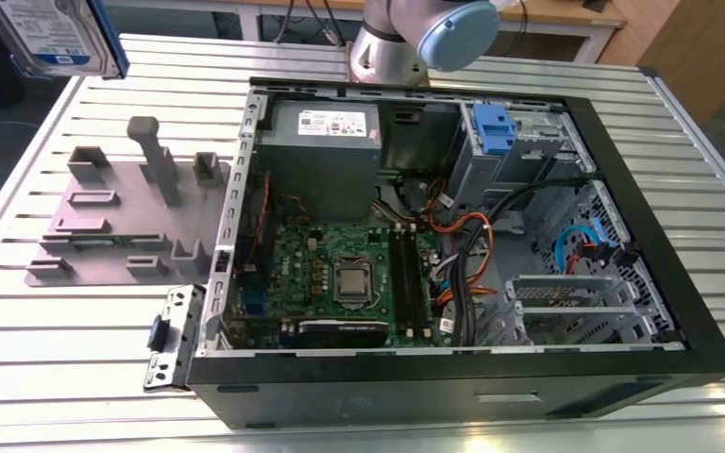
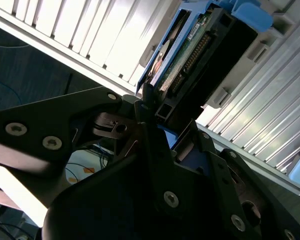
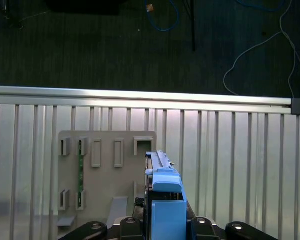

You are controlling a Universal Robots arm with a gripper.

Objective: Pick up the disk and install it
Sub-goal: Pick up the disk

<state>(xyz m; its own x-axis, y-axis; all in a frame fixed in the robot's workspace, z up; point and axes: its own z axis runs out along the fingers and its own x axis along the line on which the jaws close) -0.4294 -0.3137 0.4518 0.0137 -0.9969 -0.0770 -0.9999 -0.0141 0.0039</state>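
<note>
The gripper is clamped on the disk. In the second wrist view one black finger presses against the edge of its blue frame, and the green circuit board side of the disk with a row of pins is turned to the camera.

In the exterior view the disk is lifted in the air at the upper corner on the exterior view's left. It is over the far edge of the table and well apart from the computer case. Its white-and-blue label faces the camera, but I cannot make out the print on it.

In the first wrist view the disk stands on its edge between the gripper's black parts, above the slatted table and just beside the slots of the grey stand. A narrow green board sits in one slot of the stand.

The case lies open on the table, with the motherboard inside. The power supply carries a white label, too small to read. A blue bracket sits in the drive bay at the far side of the case. A small metal bracket lies on the table, just beside the near corner of the case.
</note>
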